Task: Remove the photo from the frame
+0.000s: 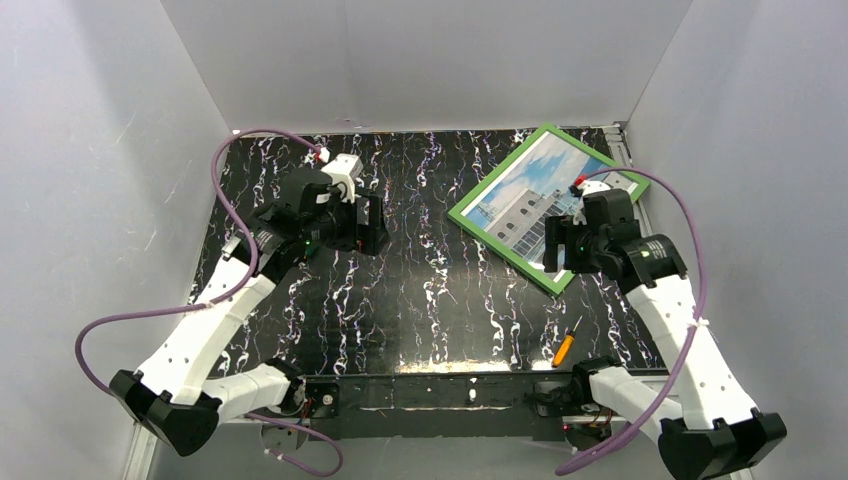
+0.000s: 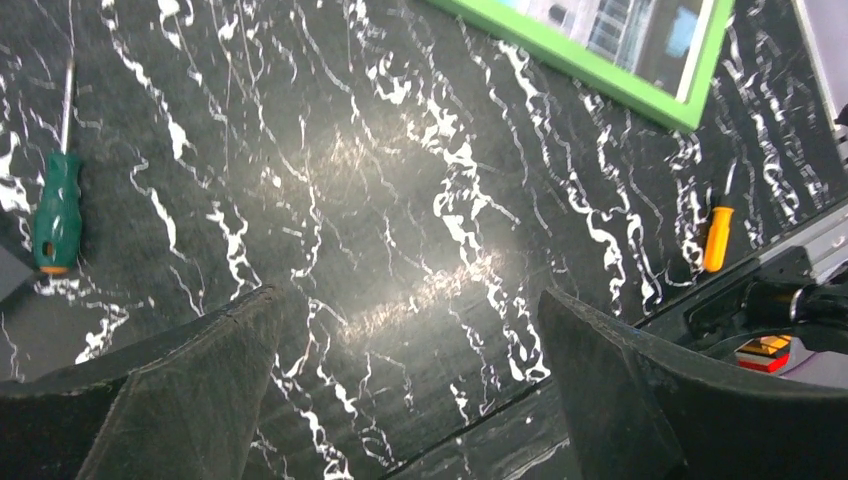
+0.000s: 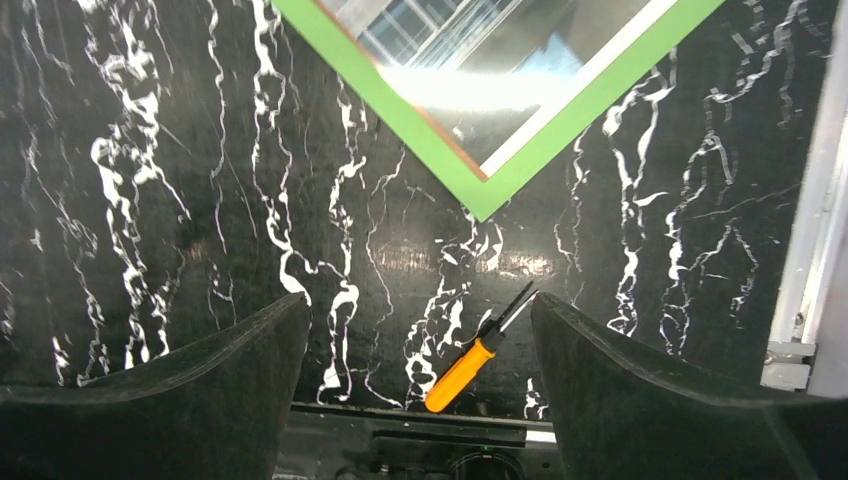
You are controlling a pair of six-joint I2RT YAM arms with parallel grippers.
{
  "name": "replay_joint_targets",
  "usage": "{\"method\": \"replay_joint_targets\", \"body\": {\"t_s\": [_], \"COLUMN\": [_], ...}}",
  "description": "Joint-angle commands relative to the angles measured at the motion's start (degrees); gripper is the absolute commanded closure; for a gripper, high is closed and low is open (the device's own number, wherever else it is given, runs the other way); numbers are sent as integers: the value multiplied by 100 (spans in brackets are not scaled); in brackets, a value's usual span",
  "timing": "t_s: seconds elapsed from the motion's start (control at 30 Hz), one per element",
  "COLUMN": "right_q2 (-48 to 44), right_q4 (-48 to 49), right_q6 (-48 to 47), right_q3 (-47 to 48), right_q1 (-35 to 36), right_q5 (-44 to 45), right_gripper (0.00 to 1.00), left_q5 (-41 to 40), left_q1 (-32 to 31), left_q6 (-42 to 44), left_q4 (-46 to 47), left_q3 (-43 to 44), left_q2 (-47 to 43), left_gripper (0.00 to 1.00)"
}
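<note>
**Two open grippers above a table; photo seated in its frame at far right**

The left gripper (image 2: pixel 408 310) hung over the left-centre of the black, white-veined table (image 1: pixel 430 300), its jaws wide apart with nothing between them. One green-handled screwdriver (image 2: pixel 57 215), seen only in the left wrist view, lay flat on the table, well apart from the frame.

One orange-handled screwdriver (image 1: pixel 565 348) lay near the front rail, right of centre, which made two screwdrivers in all.

The single frame (image 1: pixel 500 253) lay flat at the far right of the table, turned diagonally, with its bright green front upward. It contained one photo (image 1: pixel 520 195), which filled the opening. The print showed a white multi-storey building with dark rows of windows under a blue, cloudy sky. A pale strip ran along the photo's edge inside the green border, and glare crossed its surface in the right wrist view.

The right gripper (image 3: pixel 418 310) hovered by the frame's near corner, its jaws also wide apart and holding nothing.
</note>
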Motion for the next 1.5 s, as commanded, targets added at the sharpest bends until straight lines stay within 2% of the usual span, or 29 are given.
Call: {"method": "replay_joint_targets", "body": {"t_s": [0.0, 0.1, 0.2, 0.27, 0.43, 0.73, 0.97, 1.27, 1.47], "right_q2": [150, 626, 1118, 1399, 2253, 3085, 3661, 4198, 4353], "right_q4": [690, 847, 1068, 1431, 1646, 1966, 2083, 2178, 2276], "right_q6": [-445, -505, -521, -576, -915, -1198, -1478, -1583, -1586], "right_q3": [-267, -378, -423, -531, -455, -496, -320, -289, -295], "right_q1": [-18, -14, 39, 50, 55, 130, 363, 735, 806], "right_q5": [-617, -832, -853, -856, -683, -475, 2, 428, 451], "right_gripper": [13, 19, 23, 23, 33, 35, 39, 52, 57], "left_q5": [145, 236, 347, 688, 1695, 2686, 2755, 2795, 2836], "left_q1": [-24, -46, -99, -110, -103, -103, -109, -94, -96], "left_q6": [-80, -137, -313, -534, -996, -1506, -1581, -1597, -1649], "left_q4": [-439, -313, -485, -522, -305, -74, -137, -197, -175], "left_q3": [-272, -566, -447, -383, -364, -315, -272, -217, -231], "left_q2": [86, 162, 518, 788, 1337, 1785, 1910, 1958, 1979], "left_gripper": [0, 0, 0, 0, 0, 0, 0, 0, 0]}}
